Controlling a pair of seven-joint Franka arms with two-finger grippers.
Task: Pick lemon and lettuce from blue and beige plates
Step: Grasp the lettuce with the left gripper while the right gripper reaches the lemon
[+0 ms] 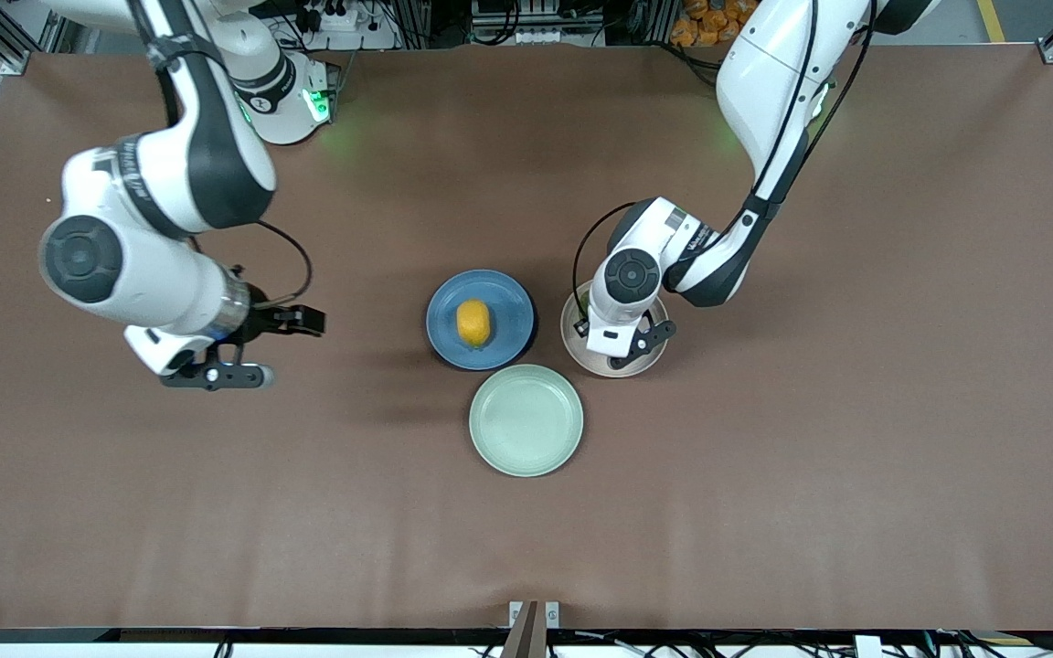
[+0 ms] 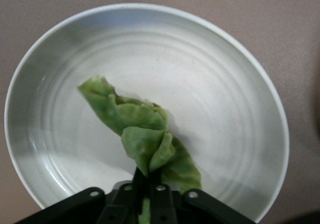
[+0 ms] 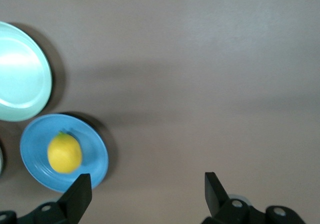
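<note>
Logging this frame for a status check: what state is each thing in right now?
lemon: lying on the blue plate, untouched.
lettuce: pinched by the left gripper over the beige plate.
mint-green plate: nothing on it.
left gripper: shut on the lettuce.
right gripper: open, over bare table toward the right arm's end.

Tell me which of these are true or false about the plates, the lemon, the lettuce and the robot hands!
1. The lemon sits on the blue plate. True.
2. The left gripper is pinching the lettuce. True.
3. The lettuce is over the green plate. False: it is over the beige plate.
4. The right gripper holds the lemon. False: it is open over bare table.
5. The green plate holds food. False: nothing on it.
</note>
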